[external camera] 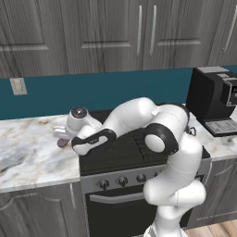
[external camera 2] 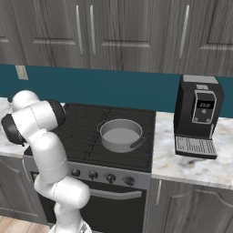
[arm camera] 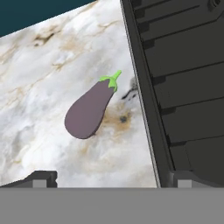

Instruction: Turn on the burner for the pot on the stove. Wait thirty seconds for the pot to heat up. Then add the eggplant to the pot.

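Observation:
The eggplant [arm camera: 89, 111], dark purple with a green stem cap, lies on the marble counter just left of the stove's edge [arm camera: 144, 100]. My gripper [arm camera: 113, 181] hangs open above it, one fingertip on each side, touching nothing. From the left base view the hand [external camera: 61, 135] reaches down over the eggplant [external camera: 62, 144] beside the stove [external camera: 120, 155]. The grey pot [external camera 2: 120, 134] stands lidless and empty on a burner grate [external camera 2: 107, 152] right of the cooktop's centre. Dark knobs [external camera 2: 110, 178] line the stove's steel front.
A black coffee machine [external camera 2: 198, 116] stands on the counter right of the stove. Marble counter [external camera: 28, 152] stretches left of the eggplant. Grey wall cabinets [external camera: 115, 32] hang above a teal backsplash. The oven door's bar handle [external camera 2: 116, 195] runs below the knobs.

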